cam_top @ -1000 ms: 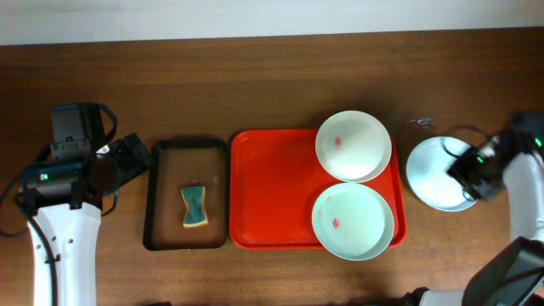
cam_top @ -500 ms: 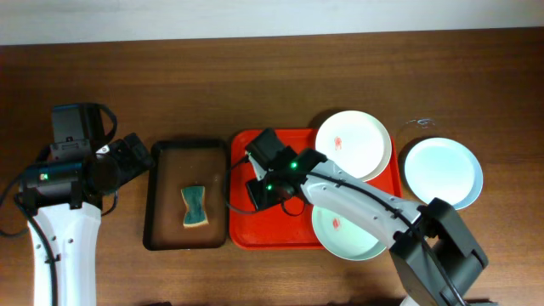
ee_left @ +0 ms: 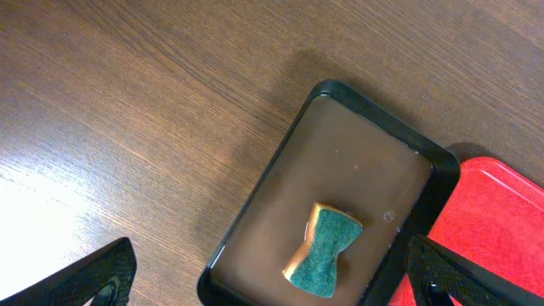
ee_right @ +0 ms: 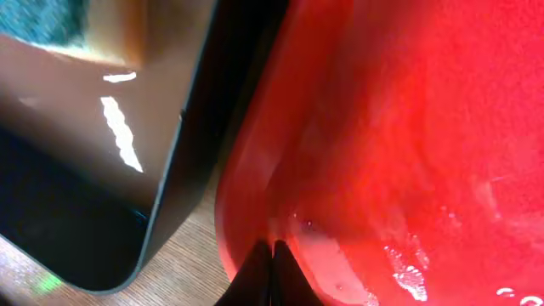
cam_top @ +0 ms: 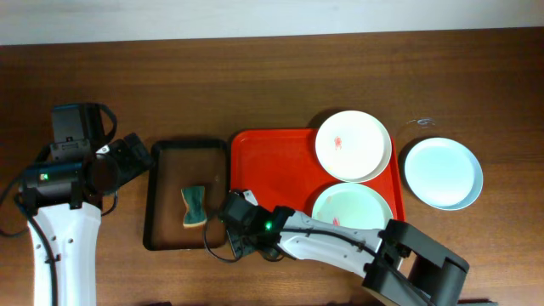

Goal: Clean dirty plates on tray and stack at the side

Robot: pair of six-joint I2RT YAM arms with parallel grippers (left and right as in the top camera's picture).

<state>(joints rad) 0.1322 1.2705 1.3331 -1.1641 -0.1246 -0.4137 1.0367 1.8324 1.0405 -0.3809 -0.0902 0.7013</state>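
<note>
Work at the red tray is judged the current step. Overhead, the right gripper (cam_top: 234,238) is seen between the brown tray (cam_top: 161,191), holding the sponge (cam_top: 195,206), and the red tray (cam_top: 272,170), holding the white plate (cam_top: 353,144) and green plate (cam_top: 350,208); the blue plate (cam_top: 443,172) lies beside it. Left wrist: the left gripper (ee_left: 270,245) is spread. Right wrist: fingers (ee_right: 253,276) are pressed together and should be opened at the red tray's edge.
</note>
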